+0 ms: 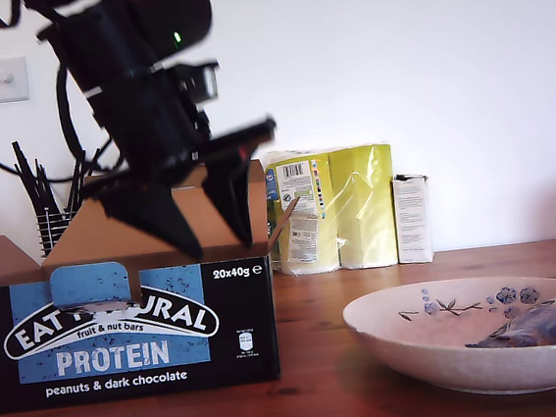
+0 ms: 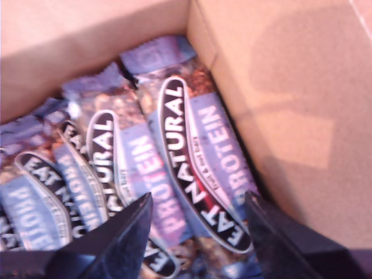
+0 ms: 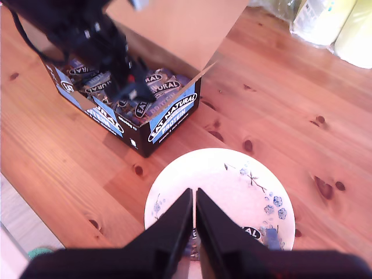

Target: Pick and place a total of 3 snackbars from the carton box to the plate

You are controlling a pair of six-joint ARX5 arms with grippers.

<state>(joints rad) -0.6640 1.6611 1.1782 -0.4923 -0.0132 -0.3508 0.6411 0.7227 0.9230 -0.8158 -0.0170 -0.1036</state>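
My first gripper (image 2: 197, 215) is hanging spread over the bars in the carton box (image 1: 131, 321); my second gripper (image 3: 195, 215) is pressed together above the plate (image 3: 192, 174).

The snackbars (image 2: 197, 174) are lying side by side in the box, long axes parallel, the nearest one running along the brown inner wall, which is crowding one open finger. In the exterior view the box is sitting at the left of the wooden table (image 3: 279, 110), its raised flap behind my first gripper (image 1: 210, 215), and the plate (image 1: 419, 338) at the right, apart from it, is holding one bar (image 1: 545, 323) lying flat. A yellow wrapped pack (image 1: 342, 207) and a small white carton (image 1: 413, 217) are standing by the wall, well clear; bare table is lying between box and plate.
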